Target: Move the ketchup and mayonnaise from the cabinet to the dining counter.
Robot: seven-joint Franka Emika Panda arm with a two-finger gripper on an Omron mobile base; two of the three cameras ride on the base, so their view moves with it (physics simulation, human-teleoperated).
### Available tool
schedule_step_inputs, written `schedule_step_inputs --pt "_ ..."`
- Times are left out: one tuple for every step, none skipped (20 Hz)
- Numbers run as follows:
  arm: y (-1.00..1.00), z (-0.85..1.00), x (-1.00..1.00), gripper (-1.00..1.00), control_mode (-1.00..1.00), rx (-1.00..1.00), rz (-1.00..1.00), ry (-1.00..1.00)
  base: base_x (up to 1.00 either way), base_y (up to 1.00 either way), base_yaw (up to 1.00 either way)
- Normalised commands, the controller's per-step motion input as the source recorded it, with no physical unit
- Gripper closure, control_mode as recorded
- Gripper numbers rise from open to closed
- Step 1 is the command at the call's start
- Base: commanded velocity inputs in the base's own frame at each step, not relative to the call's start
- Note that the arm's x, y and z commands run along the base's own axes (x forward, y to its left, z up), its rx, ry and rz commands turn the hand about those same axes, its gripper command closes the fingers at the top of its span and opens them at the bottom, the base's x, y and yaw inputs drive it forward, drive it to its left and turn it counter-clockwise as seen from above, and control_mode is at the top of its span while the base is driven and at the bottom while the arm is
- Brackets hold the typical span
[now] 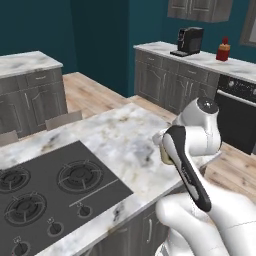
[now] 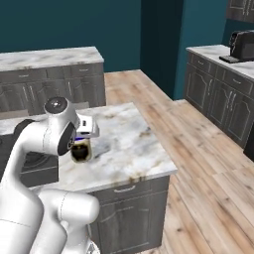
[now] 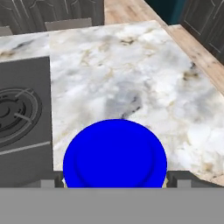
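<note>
The mayonnaise point(image 3: 114, 159), a cream jar with a round blue lid, sits between my two fingertips, which press against its sides with no gap showing. My gripper point(image 3: 114, 181) is shut on it. From the right base view the jar point(image 2: 81, 152) hangs under my gripper point(image 2: 82, 141), low over the dining counter point(image 2: 129, 144) near the cooktop; I cannot tell whether it touches the marble. A sliver of the jar point(image 1: 163, 155) shows behind my forearm. The ketchup is out of view.
The black cooktop point(image 1: 45, 190) is inset in the counter left of the jar. Across the wooden floor, a back counter point(image 1: 200, 59) holds a coffee machine point(image 1: 189, 41) and a red bottle point(image 1: 223, 50), with a grey wall cabinet point(image 1: 200, 9) above.
</note>
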Motion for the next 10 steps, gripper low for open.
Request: schedule_step_inputs --pt "0.00 -0.46 0.18 1.00 -1.00 0.03 0.06 -0.02 0.00 0.00 0.00" --pt "0.00 -0.46 0.22 1.00 -1.00 0.04 0.06 -0.03 0.00 0.00 0.00" --pt "0.00 -0.47 0.29 1.00 -1.00 0.06 0.06 -0.06 0.00 0.00 0.00" --pt "0.00 -0.47 0.30 1.00 -1.00 0.07 0.06 -0.08 0.00 0.00 0.00" --pt "0.00 -0.44 0.34 1.00 -1.00 0.08 0.06 -0.07 0.00 0.00 0.00" --pt "0.00 -0.44 0.34 1.00 -1.00 0.09 0.06 -0.08 0.00 0.00 0.00" --pt "0.00 -0.44 0.36 1.00 -1.00 0.09 0.07 -0.07 0.00 0.00 0.00" --pt "0.00 -0.41 0.42 1.00 -1.00 0.09 0.07 -0.07 0.00 0.00 0.00" --pt "0.00 -0.42 0.42 1.00 -1.00 0.09 0.08 -0.06 0.00 0.00 0.00" --pt "0.00 -0.44 0.44 1.00 -1.00 0.08 0.08 -0.04 0.00 0.00 0.00"
